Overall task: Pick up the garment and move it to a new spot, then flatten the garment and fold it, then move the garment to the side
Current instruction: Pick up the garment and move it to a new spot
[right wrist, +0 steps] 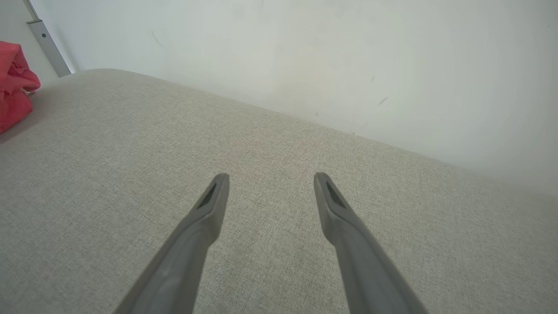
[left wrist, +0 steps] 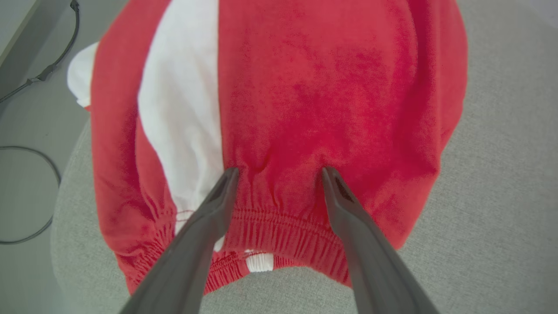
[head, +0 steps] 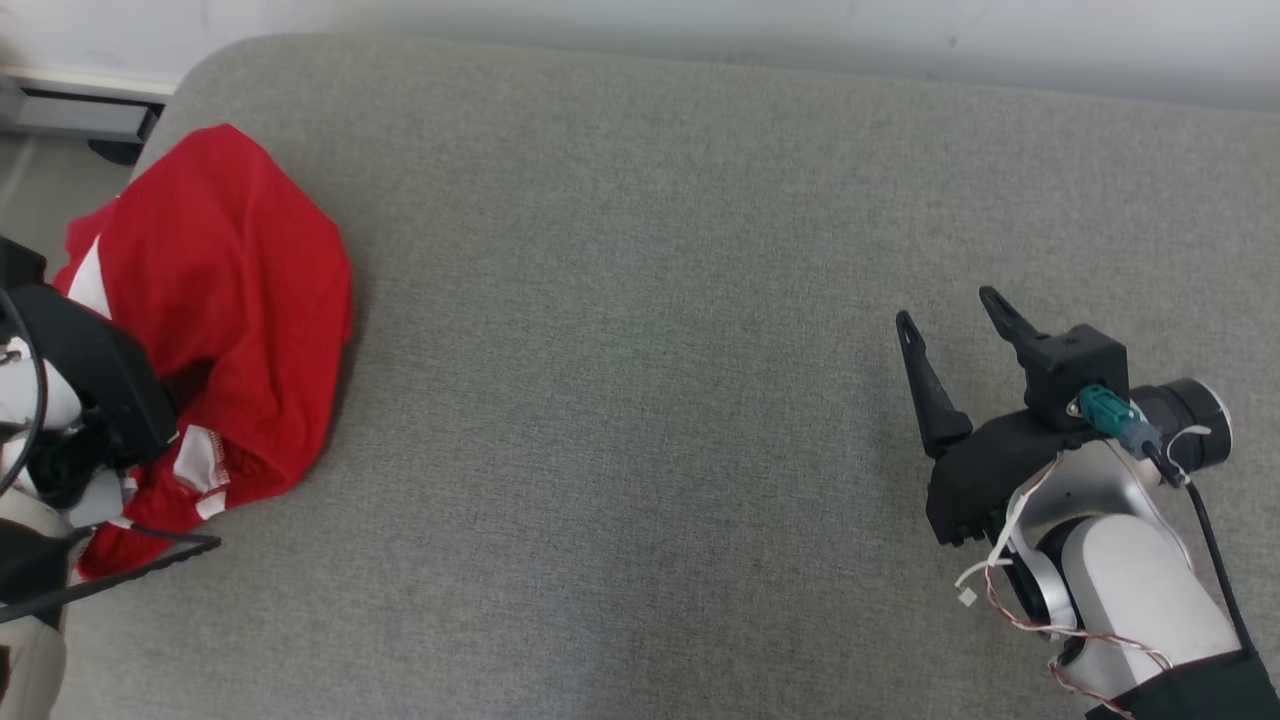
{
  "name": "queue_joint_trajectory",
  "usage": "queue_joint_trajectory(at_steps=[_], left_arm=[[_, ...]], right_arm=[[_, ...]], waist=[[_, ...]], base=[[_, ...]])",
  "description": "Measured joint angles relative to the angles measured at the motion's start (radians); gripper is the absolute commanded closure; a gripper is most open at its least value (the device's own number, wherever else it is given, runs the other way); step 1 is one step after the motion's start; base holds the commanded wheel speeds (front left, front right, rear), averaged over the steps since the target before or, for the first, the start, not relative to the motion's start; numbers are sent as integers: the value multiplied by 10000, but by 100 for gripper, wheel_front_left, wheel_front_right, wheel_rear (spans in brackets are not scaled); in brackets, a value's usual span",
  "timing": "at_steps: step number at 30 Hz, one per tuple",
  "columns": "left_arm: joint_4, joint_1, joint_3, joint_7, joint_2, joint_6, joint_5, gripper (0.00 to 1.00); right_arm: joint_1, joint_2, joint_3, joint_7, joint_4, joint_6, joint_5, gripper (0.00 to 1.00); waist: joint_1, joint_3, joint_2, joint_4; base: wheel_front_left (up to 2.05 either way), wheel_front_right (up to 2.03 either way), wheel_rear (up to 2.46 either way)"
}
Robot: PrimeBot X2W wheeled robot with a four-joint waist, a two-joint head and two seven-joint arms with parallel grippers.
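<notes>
- Pad (head: 650,300): grey woven cloth, flat, with a rounded corner.
- Garment (head: 230,270): red knit with a white stripe and a ribbed elastic waistband, bunched in a mound at the pad's left edge.
- Right gripper (head: 949,308): dark tapered fingers spread wide, empty, over bare pad, well apart from the garment.
- Left gripper (left wrist: 279,172): fingers spread wide, tips against the cloth just above the waistband, clamping nothing.

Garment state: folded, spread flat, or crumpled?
Crumpled. The red garment lies heaped at the left edge of the grey cushion, its elastic waistband puckered; no flat layers or straight fold edges show.
</notes>
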Motion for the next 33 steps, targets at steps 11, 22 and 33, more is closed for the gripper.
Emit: queue_joint_trajectory(at_steps=[11, 22, 33], left_arm=[[433, -243, -978, 288, 81, 0, -169, 100], [-428, -1260, -1668, -351, 107, 0, -794, 100], [-2918, -1599, -3359, -1080, -378, 0, -2176, 100]], right_arm=[[-188, -13, 54, 186, 19, 0, -159, 0], [-187, 25, 25, 167, 387, 2, -146, 0], [-155, 313, -192, -280, 949, 2, 330, 0]], waist=[[-2, 295, 0, -59], [-3, -82, 0, -25], [-3, -723, -1, -304]], base=[[0, 0, 0], [0, 0, 0], [0, 0, 0]])
